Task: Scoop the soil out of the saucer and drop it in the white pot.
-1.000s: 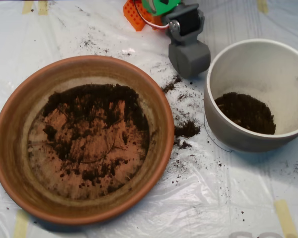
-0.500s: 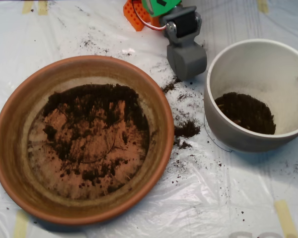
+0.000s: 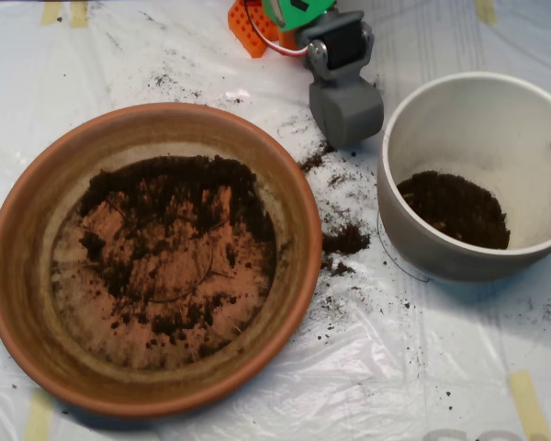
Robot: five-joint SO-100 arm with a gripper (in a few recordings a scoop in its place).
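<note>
My scoop (image 3: 346,108) hangs top centre, between saucer (image 3: 37,197) and white pot (image 3: 413,119).
Nothing has moved since half a second ago; my jaws look clenched.

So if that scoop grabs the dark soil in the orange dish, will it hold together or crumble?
Probably crumble: the soil lies in loose clumps and specks across the saucer. Some likely spills in transit, judging by the crumbs scattered beside the white pot.

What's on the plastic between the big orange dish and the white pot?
In the overhead view, spilled soil lies on the plastic sheet between the saucer and the white pot: one dark clump plus scattered crumbs.
</note>
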